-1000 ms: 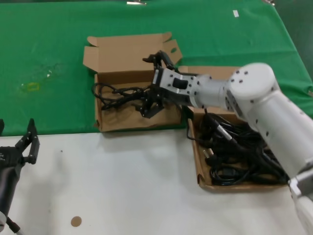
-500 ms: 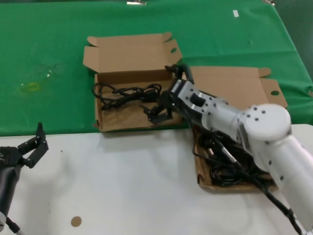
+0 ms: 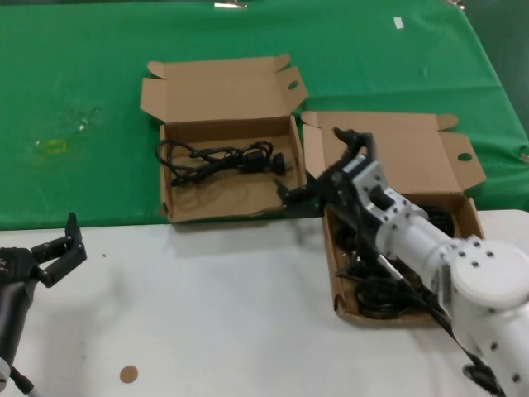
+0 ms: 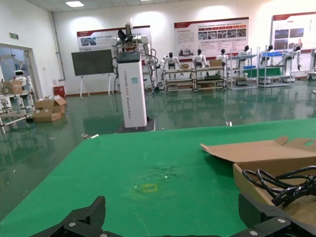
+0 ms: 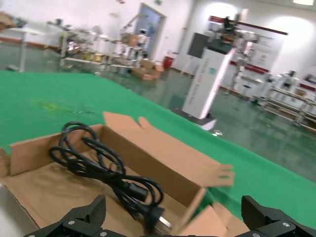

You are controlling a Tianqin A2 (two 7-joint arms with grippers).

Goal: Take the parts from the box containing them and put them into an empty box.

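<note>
One coiled black cable (image 3: 219, 159) lies in the left cardboard box (image 3: 223, 208), the empty box of the task. It shows again in the right wrist view as the cable (image 5: 106, 170) on that box's floor (image 5: 44, 190). The right box (image 3: 337, 285), the box containing them, holds a tangle of several black cables (image 3: 388, 285). My right gripper (image 3: 318, 165) hangs open between the two boxes, over the right box's far-left corner, holding nothing (image 5: 175, 223). My left gripper (image 3: 56, 252) is open and idle over the white table at the near left (image 4: 170, 223).
Both lids stand open behind their boxes, the left lid (image 3: 219, 87) and the right lid (image 3: 397, 153). Green cloth (image 3: 83, 83) covers the far half of the table, and white tabletop (image 3: 207, 314) the near half. A brown disc (image 3: 128, 374) lies near the front edge.
My right gripper has drawn back rightwards out of the left box, leaving the cable lying inside, and now hangs open by the right box. The left gripper shifted slightly.
</note>
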